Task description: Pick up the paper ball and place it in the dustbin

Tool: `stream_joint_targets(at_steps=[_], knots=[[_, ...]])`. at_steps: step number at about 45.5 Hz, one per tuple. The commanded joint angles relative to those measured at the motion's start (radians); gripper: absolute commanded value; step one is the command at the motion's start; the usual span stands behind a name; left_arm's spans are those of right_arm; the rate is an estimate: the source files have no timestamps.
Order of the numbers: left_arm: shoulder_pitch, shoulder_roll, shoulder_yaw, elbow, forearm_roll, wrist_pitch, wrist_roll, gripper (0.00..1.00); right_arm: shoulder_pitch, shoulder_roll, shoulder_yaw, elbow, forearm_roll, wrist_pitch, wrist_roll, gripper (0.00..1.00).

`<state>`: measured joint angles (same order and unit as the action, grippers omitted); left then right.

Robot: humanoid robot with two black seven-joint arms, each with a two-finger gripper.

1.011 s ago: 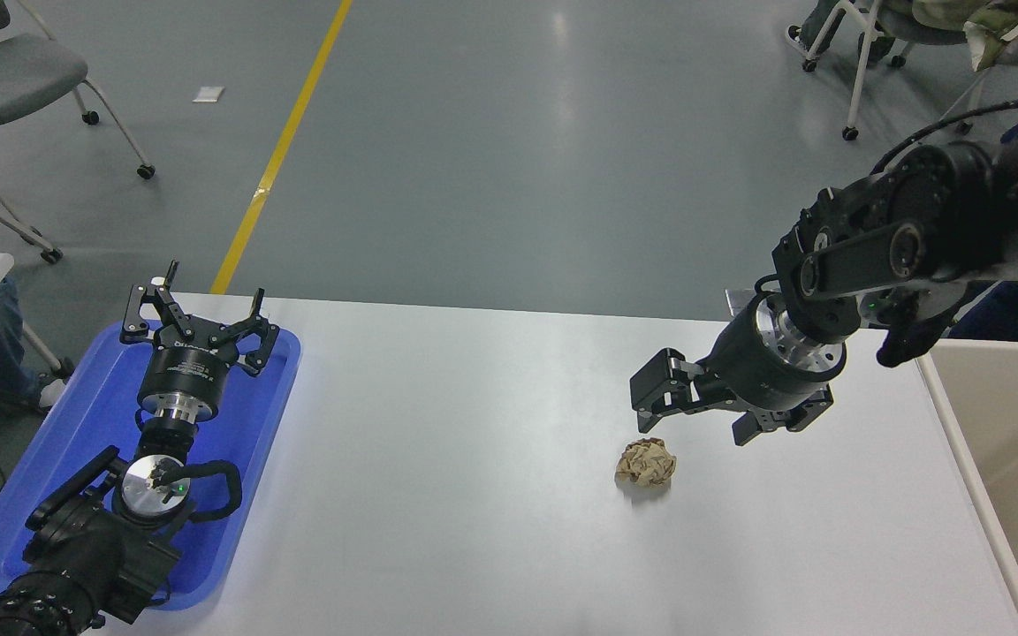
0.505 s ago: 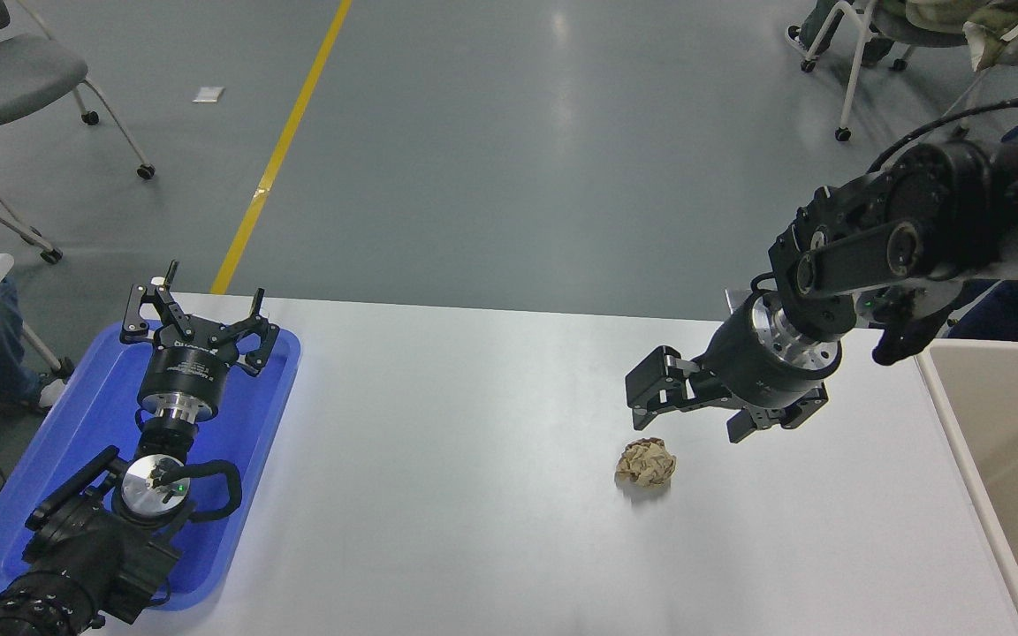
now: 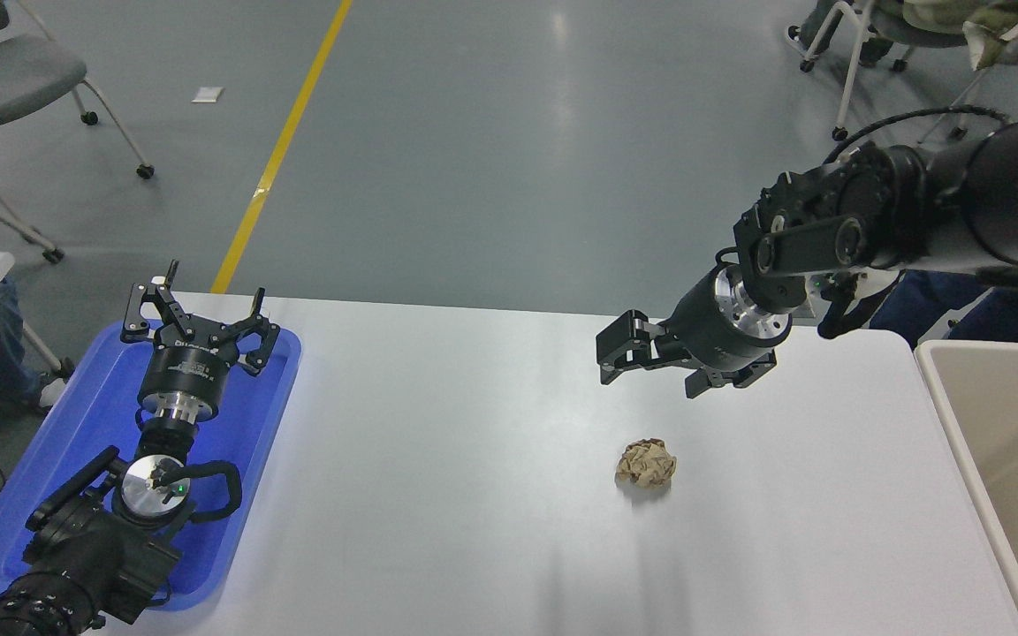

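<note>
Head view. The paper ball (image 3: 646,464), a crumpled tan-brown wad, is seen lying on the white table (image 3: 474,459) right of centre, with a faint shadow at its near side. It is touched by nothing.

The right gripper (image 3: 655,373) is held above the table, beyond the ball and apart from it, at the end of the black right arm that enters from the right edge. Its jaws are seen spread apart, one finger block to the left and one lower to the right, with nothing between them.

The dustbin (image 3: 942,389) is seen at the right edge of the picture, just beside the table's right end; only part of its cream rim and pale inner wall is in frame.

The left gripper (image 3: 200,318) is parked at the lower left over a blue tray (image 3: 275,389) that rests on the table's left end. Its thin fingers are splayed open and empty.

Rolling chairs are noted on the grey floor beyond the table.
</note>
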<state>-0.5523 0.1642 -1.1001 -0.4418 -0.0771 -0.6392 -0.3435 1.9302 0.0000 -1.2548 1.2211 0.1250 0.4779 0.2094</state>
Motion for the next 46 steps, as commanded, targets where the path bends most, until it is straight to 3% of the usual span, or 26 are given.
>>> stream_joint_targets(at_steps=[1, 20, 46], knots=[[0.0, 0.0, 0.0, 0.0, 0.0, 0.0, 0.0, 1.0, -0.129, 0.0, 0.0, -0.106, -0.059, -0.056, -0.001, 1.0], [0.0, 0.0, 0.0, -0.002, 0.0, 0.0, 0.0, 1.0, -0.347, 0.0, 0.048, -0.212, -0.071, -0.194, 0.001, 1.0], [0.0, 0.0, 0.0, -0.002, 0.0, -0.002, 0.0, 1.0, -0.568, 0.0, 0.089, -0.377, -0.215, -0.274, 0.002, 1.0]])
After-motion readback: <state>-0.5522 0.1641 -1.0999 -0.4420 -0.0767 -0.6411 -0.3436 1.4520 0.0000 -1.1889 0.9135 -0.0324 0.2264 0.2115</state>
